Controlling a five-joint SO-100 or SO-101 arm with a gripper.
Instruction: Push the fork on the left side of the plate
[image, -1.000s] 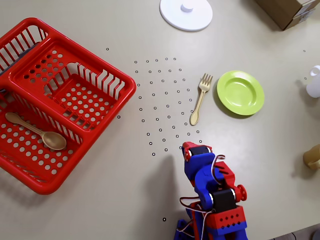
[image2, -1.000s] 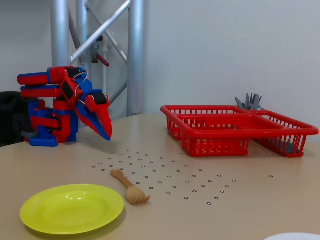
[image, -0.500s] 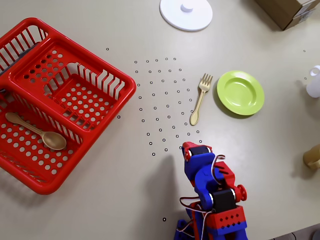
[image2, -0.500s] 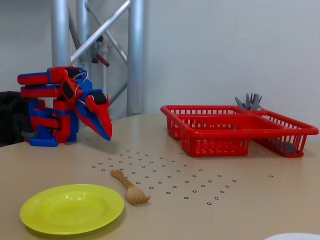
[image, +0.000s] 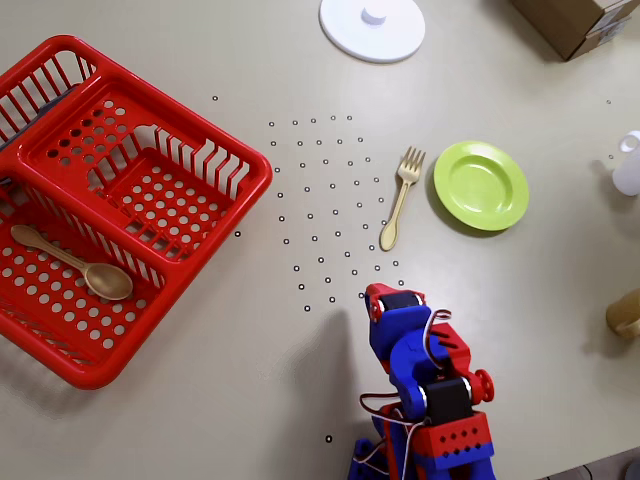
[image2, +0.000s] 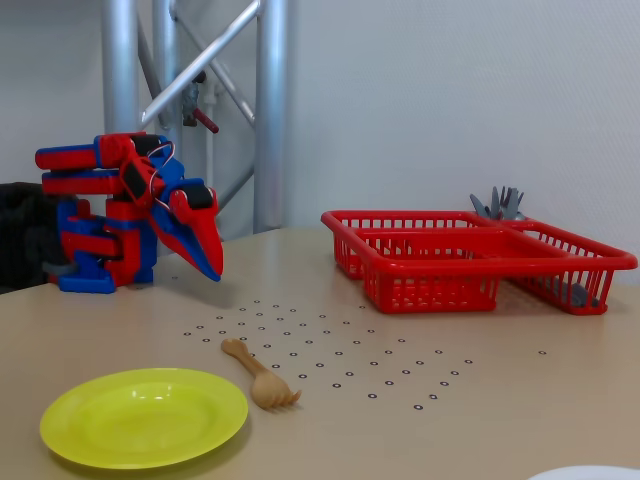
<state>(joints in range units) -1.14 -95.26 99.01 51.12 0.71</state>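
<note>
The tan fork lies on the table just left of the lime-green plate in the overhead view, tines pointing to the far side, with a small gap to the rim. In the fixed view the fork lies to the right of the plate. My red and blue gripper hangs folded near the arm's base, below the fork's handle end and clear of it. In the fixed view the gripper points down above the table with its jaws together and nothing in them.
A red basket stands at the left in the overhead view and holds a tan spoon. A white disc with a knob and a cardboard box are at the far edge. A white object and a tan object are at the right edge.
</note>
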